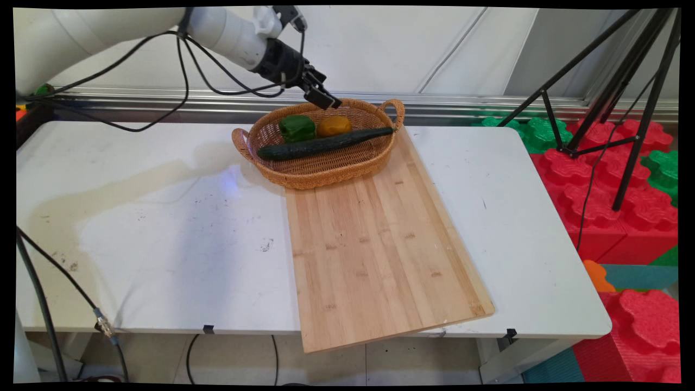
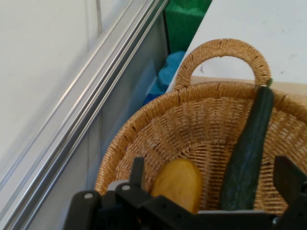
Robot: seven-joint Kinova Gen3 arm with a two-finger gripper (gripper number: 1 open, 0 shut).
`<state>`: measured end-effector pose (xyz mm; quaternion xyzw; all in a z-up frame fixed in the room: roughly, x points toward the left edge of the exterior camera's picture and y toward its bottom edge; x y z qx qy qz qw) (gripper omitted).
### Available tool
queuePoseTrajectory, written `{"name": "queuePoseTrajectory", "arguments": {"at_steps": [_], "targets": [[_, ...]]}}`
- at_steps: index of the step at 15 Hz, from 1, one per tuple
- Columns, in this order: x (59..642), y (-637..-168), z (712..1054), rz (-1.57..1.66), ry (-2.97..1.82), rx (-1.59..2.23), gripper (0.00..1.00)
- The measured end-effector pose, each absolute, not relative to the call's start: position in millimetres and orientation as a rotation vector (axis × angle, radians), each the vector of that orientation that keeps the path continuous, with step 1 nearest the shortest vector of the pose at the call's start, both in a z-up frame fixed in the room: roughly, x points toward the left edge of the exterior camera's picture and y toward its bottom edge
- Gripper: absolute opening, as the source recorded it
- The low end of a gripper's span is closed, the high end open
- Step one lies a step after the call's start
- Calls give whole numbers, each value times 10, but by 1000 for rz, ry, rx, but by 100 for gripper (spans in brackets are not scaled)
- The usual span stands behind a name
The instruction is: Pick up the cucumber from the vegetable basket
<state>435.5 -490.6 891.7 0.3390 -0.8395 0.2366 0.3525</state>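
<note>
Basket (image 1: 326, 168), woven, two-handled, at the far end of the table (image 1: 136, 228), its near side resting on the far end of a wooden board (image 1: 374, 255). Contents, left to right: a green pepper (image 1: 297, 128) against the far-left wall; an orange pepper (image 1: 334, 126) just beside it, toward the far wall; a cucumber (image 1: 324, 144) lying lengthwise in front of both, its right tip on the rim below the right handle. The tool (image 1: 324, 99) hangs tilted over the basket's far rim, above and just behind the orange pepper, touching nothing. In the hand view its fingers (image 2: 289, 179) stand wide apart, with the orange pepper (image 2: 178, 184) and the cucumber (image 2: 247, 155) lying between them below, and the basket's handle (image 2: 221, 48) arching beyond. The board runs from the basket to the table's near edge and overhangs it. To the right of the basket, off the table, a black tripod (image 1: 624, 70) stands on red and green foam blocks (image 1: 613, 184).
</note>
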Motion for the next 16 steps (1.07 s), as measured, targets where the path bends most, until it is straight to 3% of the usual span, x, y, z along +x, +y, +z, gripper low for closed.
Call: {"name": "queuePoseTrajectory", "arguments": {"at_steps": [16], "targets": [[4676, -3975, 9326, 496, -2177, 856, 100]]}}
